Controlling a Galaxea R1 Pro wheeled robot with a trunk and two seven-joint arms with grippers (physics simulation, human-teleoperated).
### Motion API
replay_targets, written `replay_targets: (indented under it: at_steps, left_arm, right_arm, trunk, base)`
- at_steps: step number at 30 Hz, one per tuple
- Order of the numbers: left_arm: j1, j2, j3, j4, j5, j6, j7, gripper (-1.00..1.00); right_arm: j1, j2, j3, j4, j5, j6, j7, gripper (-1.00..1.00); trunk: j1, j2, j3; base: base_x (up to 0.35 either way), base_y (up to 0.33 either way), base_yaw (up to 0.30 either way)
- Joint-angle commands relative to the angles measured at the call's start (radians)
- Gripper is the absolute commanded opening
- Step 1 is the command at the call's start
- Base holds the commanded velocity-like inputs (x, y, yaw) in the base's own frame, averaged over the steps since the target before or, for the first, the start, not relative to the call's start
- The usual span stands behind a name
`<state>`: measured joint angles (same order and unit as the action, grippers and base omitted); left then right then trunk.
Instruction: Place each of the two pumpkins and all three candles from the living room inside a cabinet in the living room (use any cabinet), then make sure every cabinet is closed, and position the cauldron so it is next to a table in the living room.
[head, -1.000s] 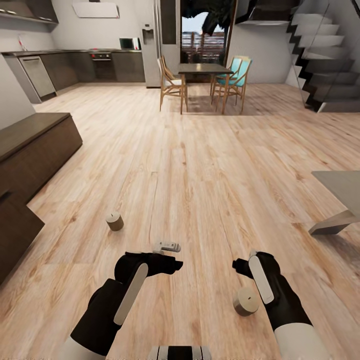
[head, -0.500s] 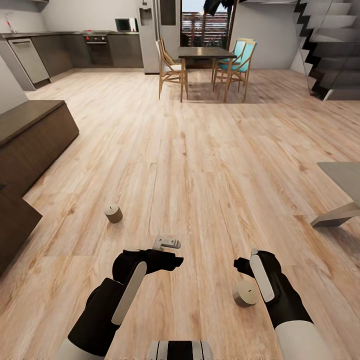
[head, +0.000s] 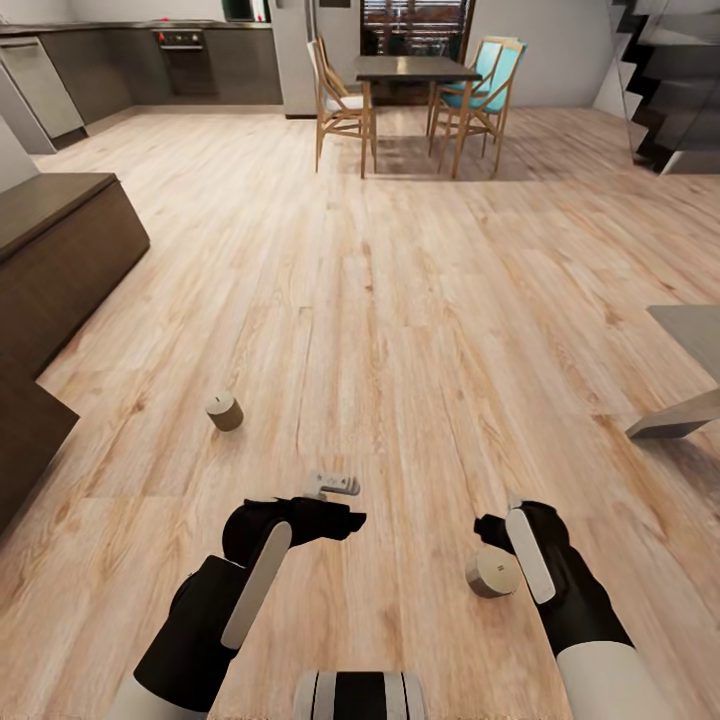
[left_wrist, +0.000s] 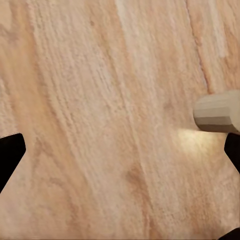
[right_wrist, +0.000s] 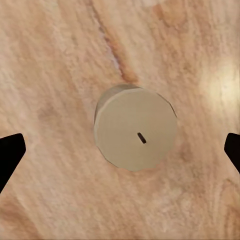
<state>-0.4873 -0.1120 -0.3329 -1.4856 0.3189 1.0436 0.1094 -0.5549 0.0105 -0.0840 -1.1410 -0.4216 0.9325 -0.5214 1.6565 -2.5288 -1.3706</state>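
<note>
1. Right gripper (right_wrist: 120, 150) hangs straight over a candle (right_wrist: 135, 129) standing upright on the wood floor (head: 400, 300). In the right wrist view the fingers are spread wide, a dark tip at each edge, candle between them and touching neither.
2. In the head view that same candle (head: 492, 573) sits just beside the right gripper (head: 497, 540), close to the robot.
3. Second candle (head: 224, 411) is further out on the left, on bare floor — well apart from the first.
4. Left gripper (head: 340, 505) hovers over the floor, holding nothing. Its wrist view shows the tips far apart, with a candle (left_wrist: 218, 111) at the frame's edge.
5. Dark brown cabinet (head: 50, 250) runs along the left side.
6. Far back — a dining table (head: 415, 70) with chairs (head: 340, 100).
</note>
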Motion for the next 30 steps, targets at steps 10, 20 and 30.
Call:
replay_targets:
  at_steps: [10, 20, 30]
  left_arm:
    - [-0.001, 0.000, -0.008, -0.001, 0.010, 0.004, 0.010, 1.00]
    - [-0.001, 0.000, -0.007, -0.001, 0.009, 0.004, 0.013, 1.00]
    - [-0.001, -0.001, -0.008, 0.004, 0.007, 0.004, 0.017, 1.00]
  right_arm:
    - [0.000, 0.001, 0.000, -0.003, -0.009, 0.002, -0.009, 1.00]
    - [0.000, 0.002, 0.001, -0.003, -0.016, 0.002, -0.009, 1.00]
    - [0.000, 0.000, -0.002, -0.003, -0.019, 0.002, -0.009, 1.00]
  trunk:
    - [0.004, -0.003, -0.040]
    - [0.005, -0.003, -0.047]
    - [0.005, -0.003, -0.047]
  base:
    - [0.000, 0.000, 0.000]
    - [0.000, 0.000, 0.000]
    - [0.110, -0.036, 0.000]
